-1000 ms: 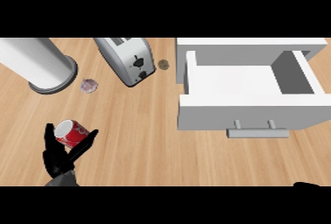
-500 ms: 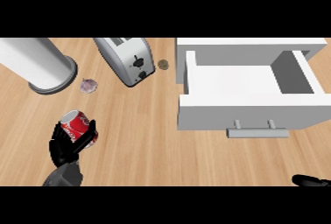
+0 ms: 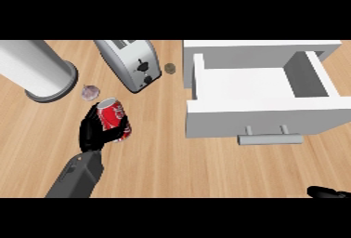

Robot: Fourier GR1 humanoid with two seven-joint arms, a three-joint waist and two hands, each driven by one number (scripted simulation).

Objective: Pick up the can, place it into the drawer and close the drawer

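Light wooden counter [image 3: 171, 167] fills the head view, its grain running up and down the picture. Low on the left, the grey left forearm [image 3: 77, 176] rises from the lower edge and ends in the black left hand [image 3: 93, 132]. Its fingers and thumb are curled round the can [image 3: 113, 118], which is red with white markings and a silver top. The can is tilted, with its top leaning up and away from the wrist and its lower side against the palm. Whether its base is clear of the counter cannot be told from this angle.

Just beyond the hand's fingertips lies a small purplish lump [image 3: 90, 92], apart from the can. Farther out from the hand and to its left stands a tall pale cylinder [image 3: 37, 69] with a grey foot. Beyond the hand and a little to its right sits a silver toaster [image 3: 130, 65], set at a slant, with dark knobs on the end nearest the hand. A small round brownish thing [image 3: 170, 69] lies just past the toaster's right side.

Well off to the hand's right is the white drawer [image 3: 254, 118], pulled open so that its floor shows between the side walls. A grey bar handle [image 3: 269, 138] sticks out from its front panel.

Only a dark sliver of the right hand [image 3: 328, 191] shows at the lower right corner, far from the can, and its pose cannot be made out.
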